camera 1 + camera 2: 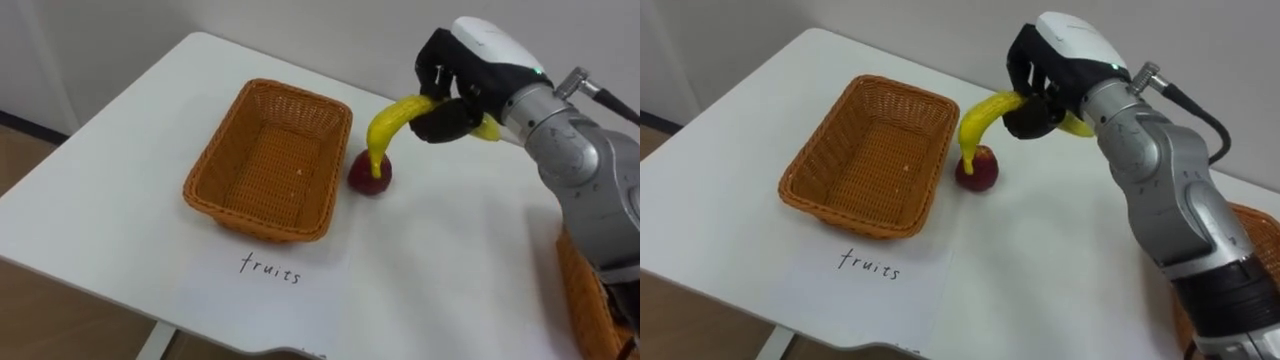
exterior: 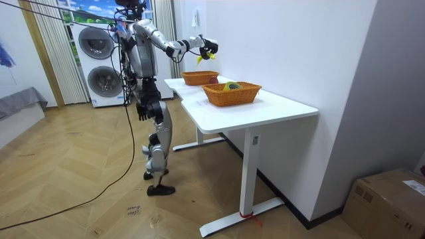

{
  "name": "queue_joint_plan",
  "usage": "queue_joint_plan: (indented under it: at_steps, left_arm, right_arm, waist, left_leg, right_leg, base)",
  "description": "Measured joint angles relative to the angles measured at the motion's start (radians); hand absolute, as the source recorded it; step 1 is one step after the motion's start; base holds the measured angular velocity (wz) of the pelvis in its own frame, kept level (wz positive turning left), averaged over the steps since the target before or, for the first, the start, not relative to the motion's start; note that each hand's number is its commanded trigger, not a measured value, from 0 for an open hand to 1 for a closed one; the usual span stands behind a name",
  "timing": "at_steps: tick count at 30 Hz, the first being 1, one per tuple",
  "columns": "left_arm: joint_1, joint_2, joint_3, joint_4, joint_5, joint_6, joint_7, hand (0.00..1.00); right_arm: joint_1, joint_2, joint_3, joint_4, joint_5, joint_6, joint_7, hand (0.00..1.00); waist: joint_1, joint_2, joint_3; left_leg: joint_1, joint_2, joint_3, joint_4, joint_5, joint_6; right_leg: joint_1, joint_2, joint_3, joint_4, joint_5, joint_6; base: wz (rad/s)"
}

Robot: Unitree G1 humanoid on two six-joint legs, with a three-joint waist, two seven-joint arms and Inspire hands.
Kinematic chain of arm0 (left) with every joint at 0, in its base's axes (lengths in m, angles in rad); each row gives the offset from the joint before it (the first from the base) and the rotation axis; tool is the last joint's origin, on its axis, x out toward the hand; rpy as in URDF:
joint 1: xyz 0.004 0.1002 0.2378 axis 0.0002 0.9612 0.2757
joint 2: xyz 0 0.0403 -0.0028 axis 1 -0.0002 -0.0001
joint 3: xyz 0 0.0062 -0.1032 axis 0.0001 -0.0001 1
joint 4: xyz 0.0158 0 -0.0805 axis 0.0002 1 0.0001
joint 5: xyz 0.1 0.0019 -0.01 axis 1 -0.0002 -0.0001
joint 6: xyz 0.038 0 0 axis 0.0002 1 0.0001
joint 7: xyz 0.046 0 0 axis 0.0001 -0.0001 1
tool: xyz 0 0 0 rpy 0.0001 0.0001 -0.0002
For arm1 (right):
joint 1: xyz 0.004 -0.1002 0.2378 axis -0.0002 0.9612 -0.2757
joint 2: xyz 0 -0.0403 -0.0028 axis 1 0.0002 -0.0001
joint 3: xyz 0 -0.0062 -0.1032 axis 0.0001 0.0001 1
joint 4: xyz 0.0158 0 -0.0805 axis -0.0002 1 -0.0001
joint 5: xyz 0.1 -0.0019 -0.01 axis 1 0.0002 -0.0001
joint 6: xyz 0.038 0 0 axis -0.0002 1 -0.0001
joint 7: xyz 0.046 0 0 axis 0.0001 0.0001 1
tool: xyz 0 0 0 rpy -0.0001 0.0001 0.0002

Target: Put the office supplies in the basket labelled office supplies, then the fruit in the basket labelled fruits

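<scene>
Right hand grips banana upper right, tip over apple; best carried left over basket middle, released low.

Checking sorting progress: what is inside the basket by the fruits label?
Nothing: the basket shows a bare woven floor, with nothing covering it. The apple sits outside beside its rim; the banana is in the right hand above the apple.
</scene>
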Motion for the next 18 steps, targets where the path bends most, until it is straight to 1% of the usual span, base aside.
queue_joint_plan:
  at_steps: [2,5,6,8,10,11,12,14,18]
  left_arm:
    - [0.002,0.000,0.000,0.000,0.000,0.000,0.001,0.00]
    - [0.009,-0.002,0.000,0.000,0.000,0.000,0.007,0.00]
    - [0.012,-0.003,0.000,0.000,0.000,0.000,0.007,0.00]
    - [0.010,-0.003,-0.002,0.000,0.000,0.000,0.009,0.00]
    - [0.008,-0.003,-0.003,0.000,0.003,0.000,0.009,0.00]
    - [0.009,-0.003,-0.003,0.000,0.003,0.000,0.011,0.00]
    - [0.011,-0.003,-0.003,0.000,0.003,0.000,0.015,0.00]
    - [0.014,-0.003,-0.003,-0.001,0.003,0.002,0.021,0.00]
    - [0.012,-0.004,-0.004,-0.003,0.025,0.002,0.021,0.00]
  right_arm:
    - [0.000,0.004,0.000,-0.003,0.001,-0.001,-0.002,1.00]
    - [-0.001,0.020,0.000,-0.005,0.001,-0.002,-0.012,1.00]
    - [-0.001,0.031,0.001,-0.004,0.000,0.000,-0.015,1.00]
    - [-0.004,0.043,0.007,-0.004,0.006,0.000,-0.027,1.00]
    - [-0.006,0.044,0.021,-0.003,0.008,0.000,-0.037,1.00]
    - [-0.007,0.045,0.030,-0.003,0.013,0.001,-0.042,1.00]
    - [-0.010,0.046,0.039,-0.003,0.018,0.001,-0.042,1.00]
    - [-0.016,0.056,0.043,-0.002,0.032,0.002,-0.044,1.00]
    - [-0.026,0.056,0.067,0.007,0.076,0.002,-0.066,1.00]
  waist:
    - [0.002,0.000,-0.0001]
    - [0.008,0.000,-0.0002]
    - [0.021,0.000,-0.0002]
    - [0.033,-0.001,-0.0012]
    - [0.052,-0.004,-0.0030]
    - [0.058,-0.008,-0.0054]
    - [0.061,-0.011,-0.0056]
    - [0.063,-0.015,-0.0046]
    - [0.084,-0.018,-0.0026]
  left_leg:
    - [-0.002,-0.001,-0.007,0.001,0.000,0.000]
    - [-0.004,-0.001,-0.013,0.002,0.000,0.000]
    - [-0.004,-0.002,-0.013,0.003,0.000,0.000]
    - [-0.007,-0.002,-0.014,0.002,0.000,0.000]
    - [-0.011,-0.002,-0.014,0.002,0.000,0.000]
    - [-0.015,-0.002,-0.015,0.003,0.000,0.000]
    - [-0.018,-0.002,-0.019,0.003,0.000,0.000]
    - [-0.021,-0.004,-0.027,0.005,0.001,0.000]
    - [-0.026,-0.010,-0.043,0.006,0.001,0.002]
  right_leg:
    - [0.001,-0.001,-0.007,0.001,0.000,0.000]
    - [0.002,-0.001,-0.019,0.001,-0.001,0.001]
    - [0.001,-0.002,-0.021,0.002,-0.001,0.001]
    - [-0.001,-0.002,-0.023,0.002,-0.001,0.002]
    - [-0.006,-0.002,-0.022,0.002,-0.002,0.003]
    - [-0.009,-0.003,-0.026,0.002,-0.002,0.003]
    - [-0.009,-0.003,-0.036,0.002,-0.002,0.003]
    - [-0.008,-0.005,-0.049,0.002,-0.002,0.003]
    - [-0.007,-0.007,-0.051,0.002,-0.002,0.004]
  base:
    - [0.10]
    - [0.05]
    - [0.00]
    - [0.00]
    - [0.00]
    - [0.04]
    - [0.09]
    - [0.13]
    - [0.12]
